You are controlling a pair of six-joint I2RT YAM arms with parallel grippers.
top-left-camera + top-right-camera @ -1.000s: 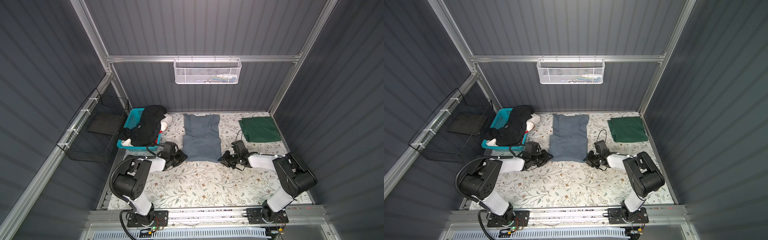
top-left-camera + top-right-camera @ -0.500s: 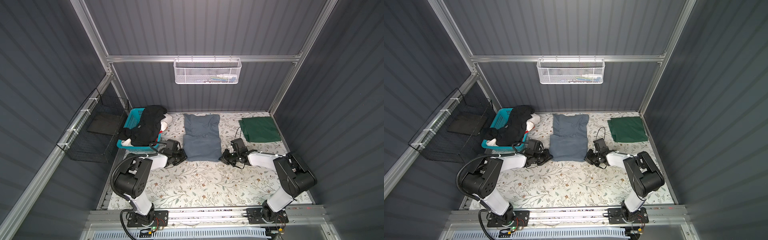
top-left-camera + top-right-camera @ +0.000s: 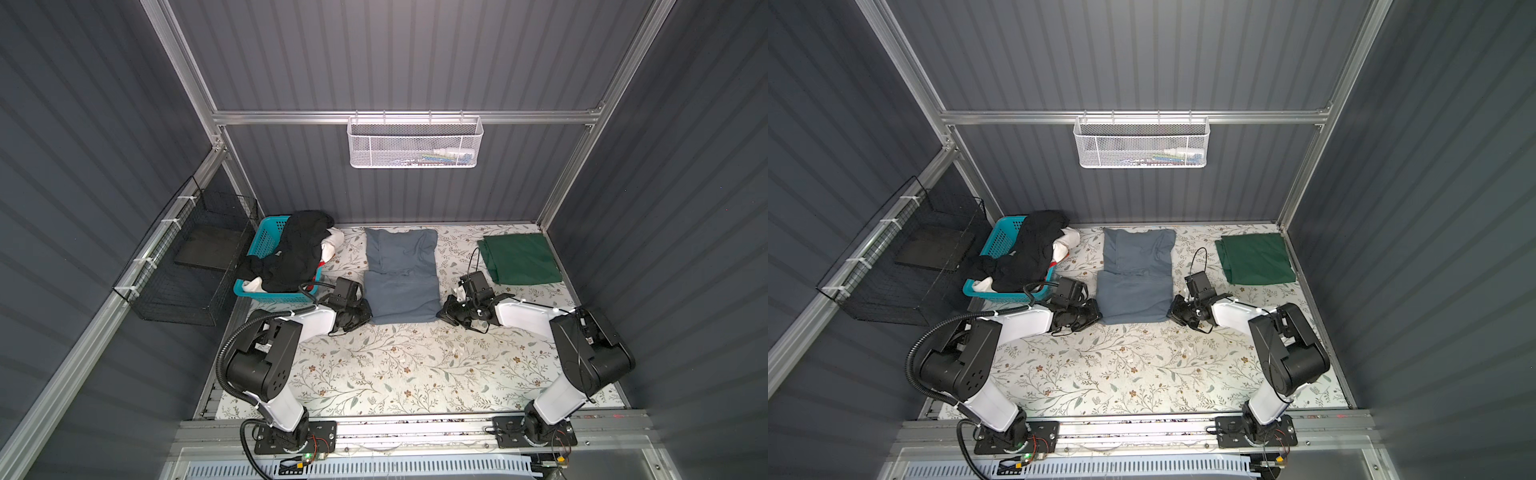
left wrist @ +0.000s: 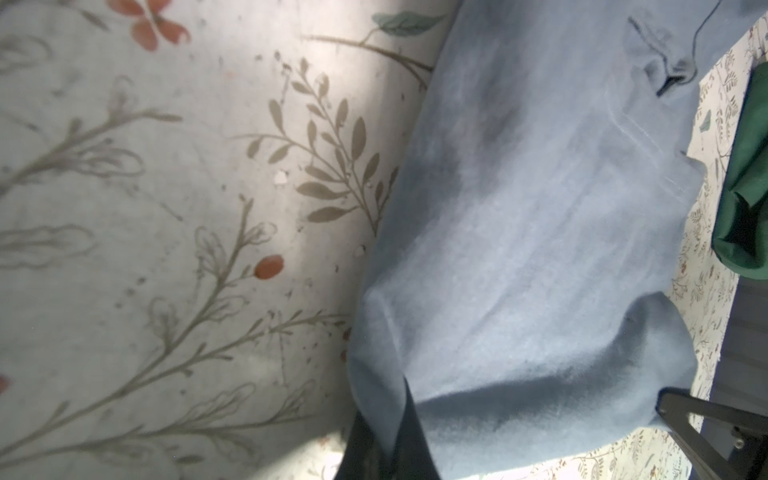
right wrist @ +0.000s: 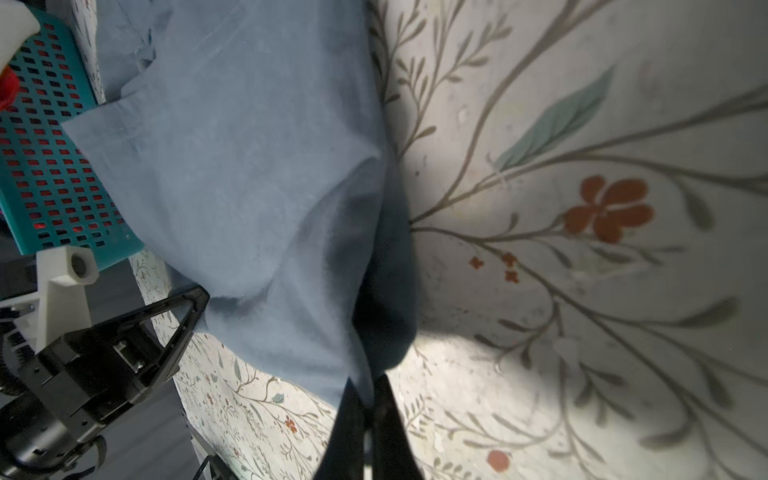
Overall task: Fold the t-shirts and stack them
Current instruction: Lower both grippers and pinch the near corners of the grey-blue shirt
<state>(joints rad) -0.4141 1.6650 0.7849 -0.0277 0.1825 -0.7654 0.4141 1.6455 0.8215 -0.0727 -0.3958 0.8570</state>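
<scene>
Our right gripper (image 3: pixel 444 311) had just clamped the blue-grey t-shirt (image 3: pixel 402 291), as our left gripper (image 3: pixel 365 313) already did, so we could fold next.

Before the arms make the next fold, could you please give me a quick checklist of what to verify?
1. Near corner of the blue-grey t-shirt pinched in the shut left gripper: ok.
2. Other near corner pinched in the shut right gripper: ok.
3. Sleeves folded inward: ok.
4. Shirt apart from the turquoise basket and the dark green t-shirt: ok.
5. Every cloth layer caught in each grip: cannot tell.
</scene>
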